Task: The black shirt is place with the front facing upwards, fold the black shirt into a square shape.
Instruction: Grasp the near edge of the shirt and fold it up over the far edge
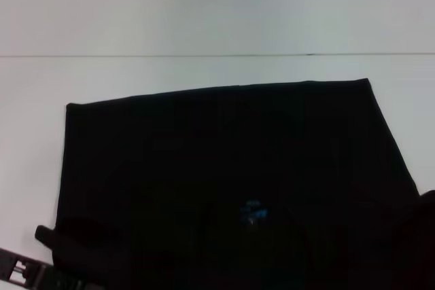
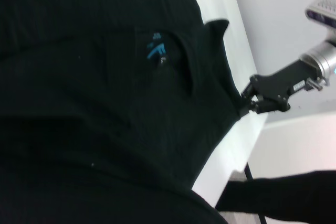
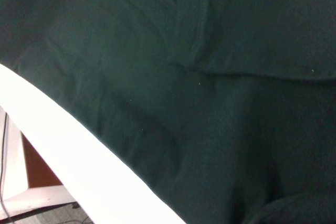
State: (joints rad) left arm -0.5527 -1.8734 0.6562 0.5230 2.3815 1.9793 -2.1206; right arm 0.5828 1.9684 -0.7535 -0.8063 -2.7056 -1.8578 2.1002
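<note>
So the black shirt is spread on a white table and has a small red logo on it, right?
Nearly. The black shirt does lie spread on the white table, but the small logo is blue, not red. The head view shows it near the shirt's close edge, and the left wrist view shows it more plainly beside the collar.
</note>
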